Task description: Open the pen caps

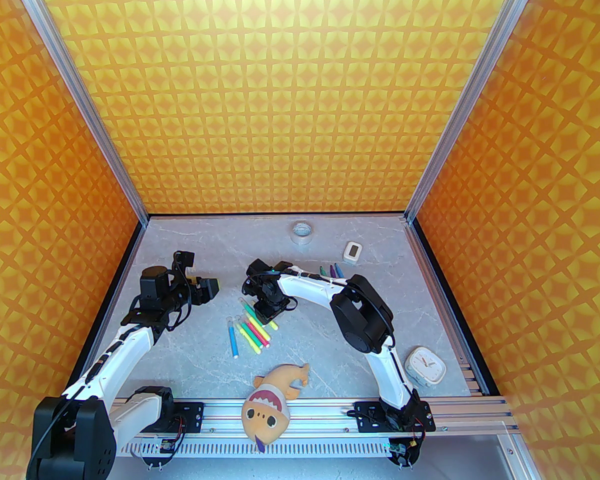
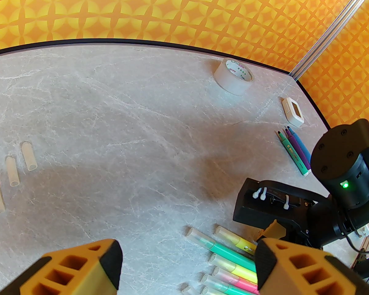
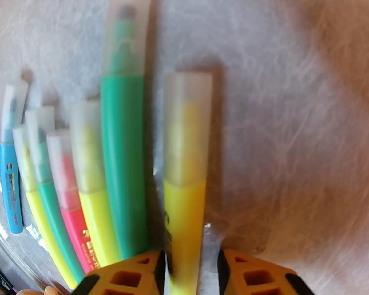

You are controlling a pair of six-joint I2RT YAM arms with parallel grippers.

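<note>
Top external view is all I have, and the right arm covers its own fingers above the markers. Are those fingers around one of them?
Observer: Yes. In the right wrist view the right fingers stand on either side of a yellow marker. One finger touches the barrel and a gap shows beside the other.
Operator: Is that marker's cap off?
Observer: No. Its translucent cap sits on the end, pointing away from the fingers.
Operator: Are any caps off elsewhere?
Observer: The left wrist view shows three loose caps lying in a row on the table, none of them on a marker.
</note>
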